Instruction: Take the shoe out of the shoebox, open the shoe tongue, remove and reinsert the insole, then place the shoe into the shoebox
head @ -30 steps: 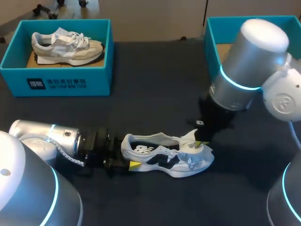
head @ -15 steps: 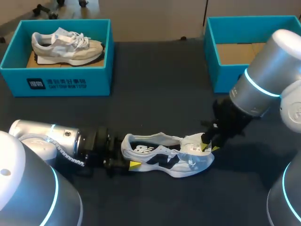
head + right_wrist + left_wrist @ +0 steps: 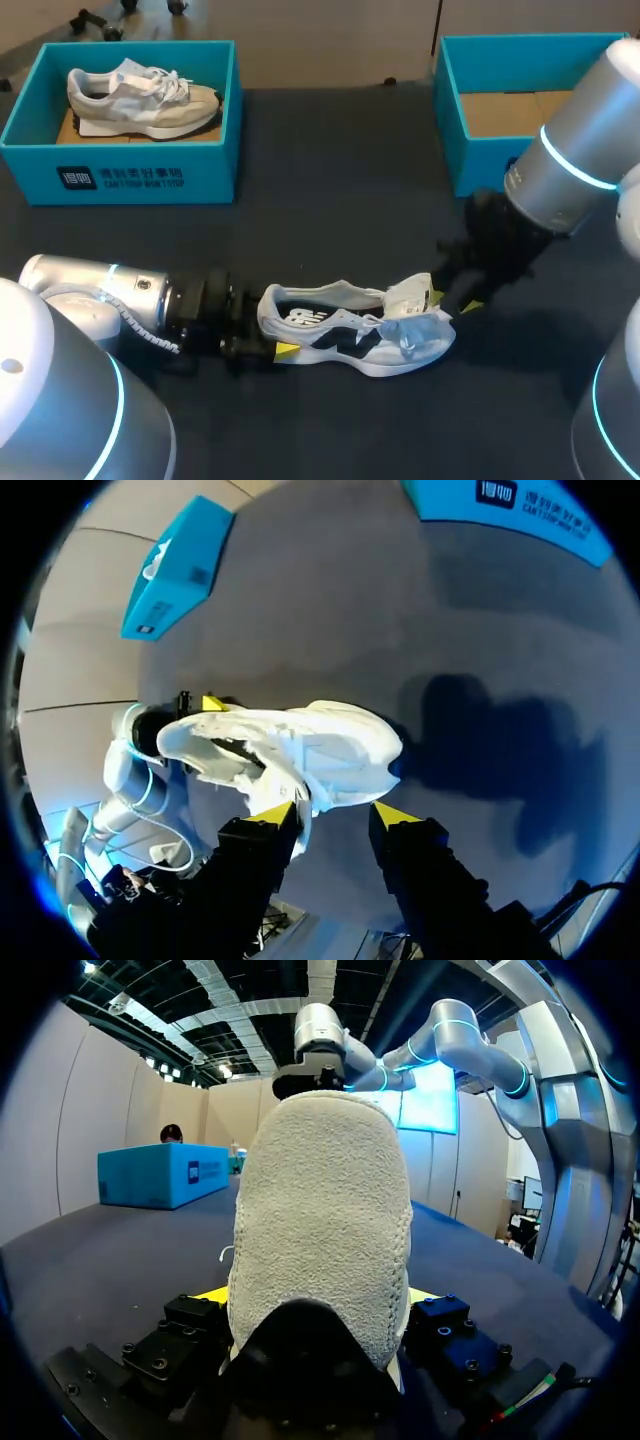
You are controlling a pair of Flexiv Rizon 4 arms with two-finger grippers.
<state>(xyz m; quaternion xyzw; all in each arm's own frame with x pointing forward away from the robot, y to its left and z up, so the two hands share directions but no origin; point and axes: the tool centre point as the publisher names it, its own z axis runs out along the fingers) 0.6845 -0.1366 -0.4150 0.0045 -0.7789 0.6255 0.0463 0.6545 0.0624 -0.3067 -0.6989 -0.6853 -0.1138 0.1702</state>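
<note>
You get the head camera high and behind, looking down on the whole table (image 3: pixel 330 150). The left wrist camera sits low and very close, right at the shoe (image 3: pixel 325 1230) heel, facing along it across the table. The right wrist camera looks down from near the toe. All three views share that shoe.

White shoe (image 3: pixel 350 335), front-ctr of table (image 3: pixel 330 200); open teal shoebox (image 3: pixel 480 165) back-right

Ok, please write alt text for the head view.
A white mesh sneaker with black accents lies on the dark table, its heel gripped by the left gripper, the open right gripper at its toe.
</note>
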